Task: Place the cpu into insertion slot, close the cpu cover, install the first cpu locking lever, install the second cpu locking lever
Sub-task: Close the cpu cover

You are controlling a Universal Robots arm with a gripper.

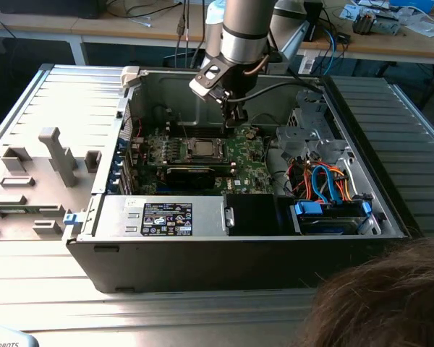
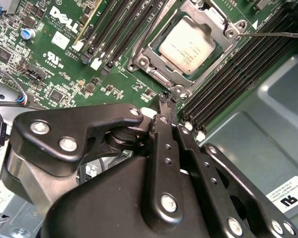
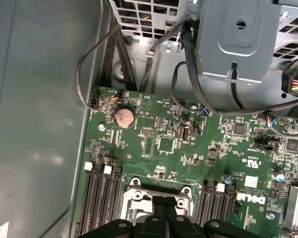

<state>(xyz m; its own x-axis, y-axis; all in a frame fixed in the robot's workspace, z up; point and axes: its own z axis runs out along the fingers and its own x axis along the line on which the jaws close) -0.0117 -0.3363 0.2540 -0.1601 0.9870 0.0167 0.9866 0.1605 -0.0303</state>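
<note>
The cpu (image 2: 191, 42) lies flat in the insertion slot (image 2: 141, 62) on the green motherboard (image 2: 54, 49), pale metal top up. The silvery cpu cover (image 2: 219, 21) is down around the chip's edges. A thin metal lever rod (image 2: 278, 34) runs out from one socket corner. My gripper (image 2: 166, 99) hovers just beside another socket corner, its black fingers pressed together with nothing seen between them. In the exterior view the gripper (image 1: 235, 119) hangs just behind the cpu (image 1: 202, 148), inside the open computer case. In the first wrist view the gripper (image 3: 164, 210) overlaps the socket's edge (image 3: 139, 196).
Long black memory slots (image 2: 238, 69) flank the socket on both sides. A grey drive cage (image 3: 238, 34) with black cables rises beyond the board. The case wall (image 3: 35, 124) stands close by. Coloured cables (image 1: 325, 181) and a power supply (image 1: 166, 217) fill the near side. A person's hair (image 1: 383, 296) shows in front.
</note>
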